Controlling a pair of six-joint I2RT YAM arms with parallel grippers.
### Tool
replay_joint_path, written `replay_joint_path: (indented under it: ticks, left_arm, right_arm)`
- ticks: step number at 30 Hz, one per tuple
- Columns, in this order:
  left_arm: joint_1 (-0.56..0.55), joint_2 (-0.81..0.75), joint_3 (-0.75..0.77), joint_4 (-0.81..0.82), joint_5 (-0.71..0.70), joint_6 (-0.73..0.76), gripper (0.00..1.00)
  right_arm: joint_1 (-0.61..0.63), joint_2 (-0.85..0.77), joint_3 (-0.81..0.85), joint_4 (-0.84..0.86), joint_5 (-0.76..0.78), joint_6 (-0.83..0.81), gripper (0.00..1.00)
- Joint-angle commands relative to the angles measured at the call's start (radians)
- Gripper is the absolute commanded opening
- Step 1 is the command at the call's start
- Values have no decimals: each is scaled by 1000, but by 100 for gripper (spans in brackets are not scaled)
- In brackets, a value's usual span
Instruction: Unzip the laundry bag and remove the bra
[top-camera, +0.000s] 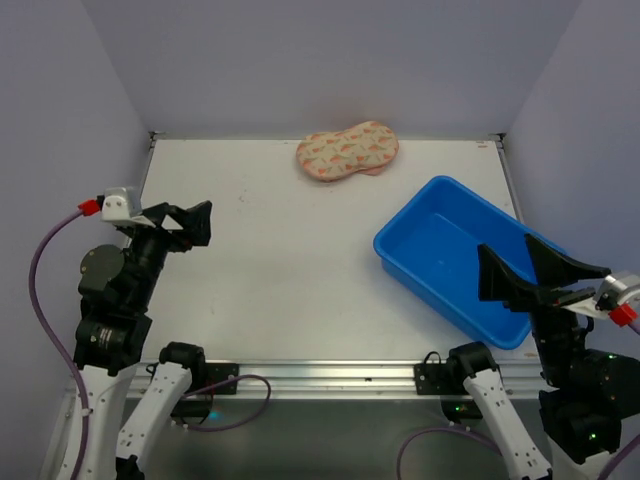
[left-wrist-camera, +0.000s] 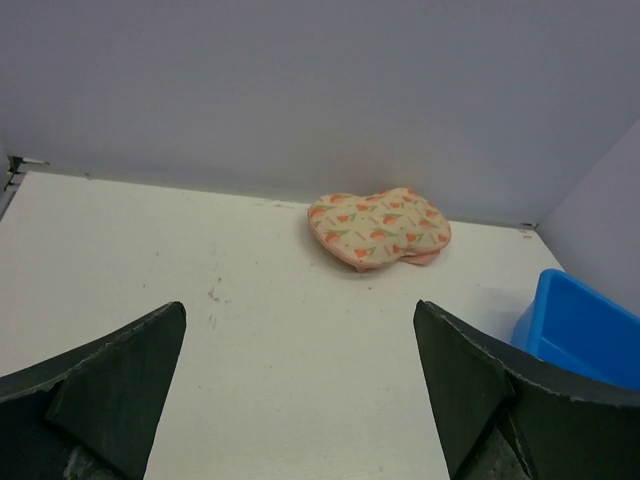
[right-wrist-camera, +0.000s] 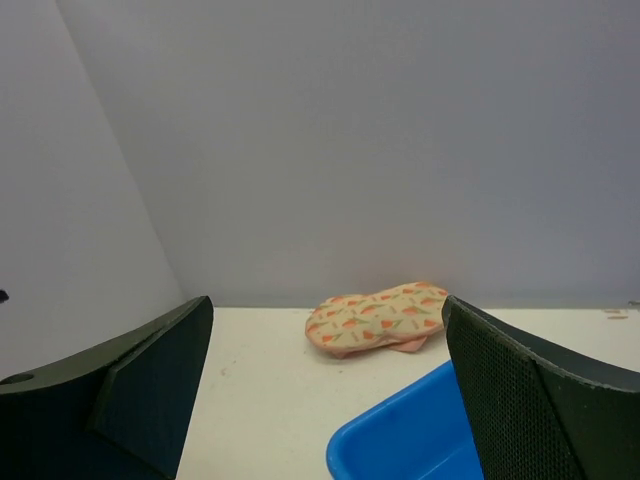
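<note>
The laundry bag (top-camera: 347, 152) is a peanut-shaped pale pink pouch with orange-red motifs, lying closed at the far edge of the table by the back wall; it also shows as the laundry bag (left-wrist-camera: 380, 228) and the laundry bag (right-wrist-camera: 378, 317). The bra is hidden. My left gripper (top-camera: 187, 225) hovers open at the left side of the table, well short of the bag, with nothing between its jaws (left-wrist-camera: 300, 375). My right gripper (top-camera: 525, 270) stands open above the near right end of the blue tub, also holding nothing (right-wrist-camera: 325, 390).
A blue plastic tub (top-camera: 400, 246) sits slanted on the right half of the table, between my right gripper and the bag; its inside shows nothing. Grey walls close off the back and both sides. A metal rail runs along the near edge.
</note>
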Motion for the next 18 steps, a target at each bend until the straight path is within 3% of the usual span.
replay_joint_path:
  ticks: [1, 8, 12, 18]
  left_arm:
    - [-4, 69, -30, 99, 53, -54, 100]
    - [-4, 349, -69, 304, 155, -194, 100]
    - [-4, 524, -99, 573, 221, -355, 100]
    - [-24, 892, 11, 806, 270, -513, 100]
  right_arm:
    - [0, 49, -23, 37, -21, 33, 99]
    - [0, 120, -60, 44, -82, 90, 99]
    - [0, 166, -55, 54, -136, 96, 99]
    - [0, 224, -49, 67, -191, 102, 99]
